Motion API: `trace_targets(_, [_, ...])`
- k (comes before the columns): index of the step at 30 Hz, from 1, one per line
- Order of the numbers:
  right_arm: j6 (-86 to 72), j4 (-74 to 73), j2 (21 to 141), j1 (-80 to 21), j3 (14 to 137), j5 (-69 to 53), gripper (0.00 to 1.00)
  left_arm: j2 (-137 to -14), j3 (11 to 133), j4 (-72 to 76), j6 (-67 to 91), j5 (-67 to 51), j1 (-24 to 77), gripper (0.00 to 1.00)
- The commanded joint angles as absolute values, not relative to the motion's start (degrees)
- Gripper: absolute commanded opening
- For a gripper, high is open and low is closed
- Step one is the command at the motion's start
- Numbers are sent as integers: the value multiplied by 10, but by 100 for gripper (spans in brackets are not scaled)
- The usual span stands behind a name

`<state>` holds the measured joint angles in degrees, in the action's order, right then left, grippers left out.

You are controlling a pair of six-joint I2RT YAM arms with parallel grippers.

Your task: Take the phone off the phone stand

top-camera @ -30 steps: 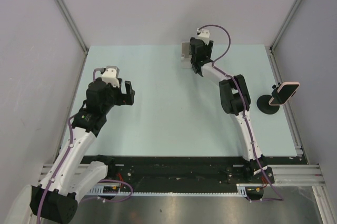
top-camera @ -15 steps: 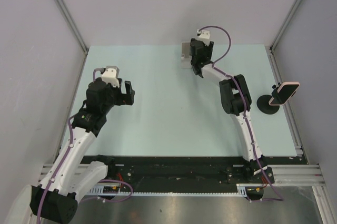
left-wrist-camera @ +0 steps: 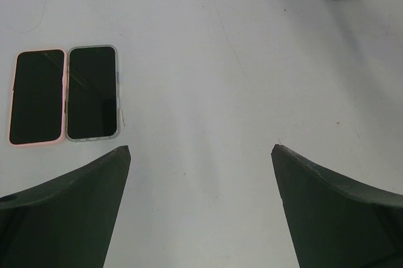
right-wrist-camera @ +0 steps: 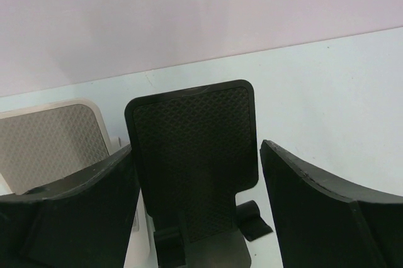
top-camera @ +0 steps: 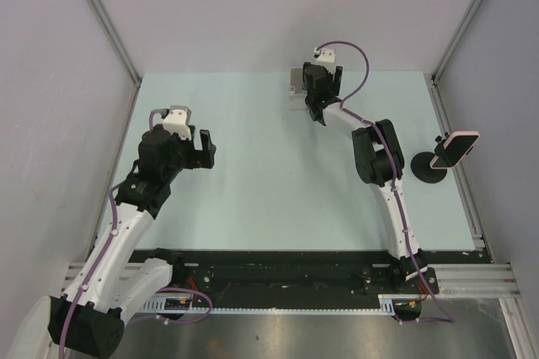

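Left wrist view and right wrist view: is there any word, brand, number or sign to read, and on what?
None can be read.
The pink-cased phone and the clear-cased phone: dark blank screens.
The black textured stand and the beige textured stand: pattern only, no lettering.

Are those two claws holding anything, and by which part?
Nothing is held. The left end effector hangs open above the table; the right end effector stands open before an empty black stand.
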<state>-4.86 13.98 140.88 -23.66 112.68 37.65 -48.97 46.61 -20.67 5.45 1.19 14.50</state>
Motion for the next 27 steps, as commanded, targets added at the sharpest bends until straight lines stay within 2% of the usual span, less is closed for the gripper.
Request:
trace_targets(1, [-48,170,1338,-239,1116,379,80,-490,462,-192,38,14,149,100])
trace_targets(6, [-46,171,1312,-238,1098,365,89,-491,462,-192,38,12,149,100])
trace_targets(13, [-49,160,1227,-235,1030,336,93,-490,461,-191,40,11,149,100])
trace_targets(20, [-66,76,1075,-200,921,238,99,-483,462,-192,41,6,149,100])
trace_targets(27, [-56,-57,893,-128,841,175,100,-471,465,-191,48,4,149,100])
